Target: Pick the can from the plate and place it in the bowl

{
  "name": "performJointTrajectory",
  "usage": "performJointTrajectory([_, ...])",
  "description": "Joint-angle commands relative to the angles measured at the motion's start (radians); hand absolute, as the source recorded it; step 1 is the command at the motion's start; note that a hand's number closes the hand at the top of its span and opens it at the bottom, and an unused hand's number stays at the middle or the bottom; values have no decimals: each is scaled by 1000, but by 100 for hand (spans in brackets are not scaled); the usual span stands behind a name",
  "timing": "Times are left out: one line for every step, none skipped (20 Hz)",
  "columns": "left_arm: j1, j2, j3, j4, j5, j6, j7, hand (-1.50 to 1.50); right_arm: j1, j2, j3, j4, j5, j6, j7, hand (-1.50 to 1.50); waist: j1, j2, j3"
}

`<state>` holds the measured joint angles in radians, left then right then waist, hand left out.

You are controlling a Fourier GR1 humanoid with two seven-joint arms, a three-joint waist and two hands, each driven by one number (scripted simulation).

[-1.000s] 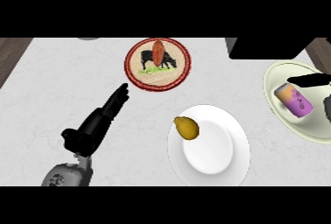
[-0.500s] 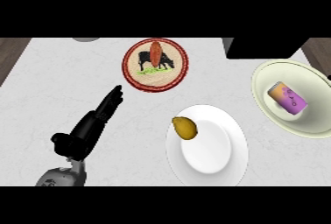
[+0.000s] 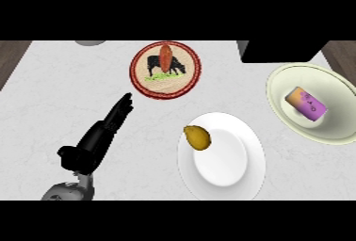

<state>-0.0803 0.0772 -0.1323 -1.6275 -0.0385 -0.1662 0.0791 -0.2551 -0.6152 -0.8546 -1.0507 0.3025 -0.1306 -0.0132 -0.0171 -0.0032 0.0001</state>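
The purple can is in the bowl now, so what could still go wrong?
Two small risks. The purple can lies on its side inside the pale green bowl, so it might roll about. The left hand stretches open and flat across the white counter to the left of both the patterned red-rimmed plate and the white plate holding a yellow-brown fruit; a careless sweep could nudge either.

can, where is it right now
In the head view the can lies on its side inside the pale bowl at the counter's right edge, right of the white plate.
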Motion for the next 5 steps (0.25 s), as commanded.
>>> performJointTrajectory([-24, 9, 36, 41, 30, -24, -35, 0, 132, -48, -111, 79, -121, 110, -160, -150, 2, 3, 1])
performJointTrajectory([17, 0, -11, -57, 25, -30, 42, 0, 164, -26, -94, 37, -121, 124, -142, -150, 9, 1, 0])
performJointTrajectory([16, 2, 7, 3, 12, -22, -16, 0, 179, -37, -114, 68, -149, 152, -167, -150, 9, 2, 0])
performJointTrajectory([-13, 3, 11, 12, 4, -21, 6, 0, 175, -81, -114, 70, -163, 186, -145, -150, 10, 2, 0])
performJointTrajectory([-66, 3, 40, 79, 9, -19, -16, 0, 217, -66, -134, 39, -186, 211, -168, -150, 4, 3, 0])
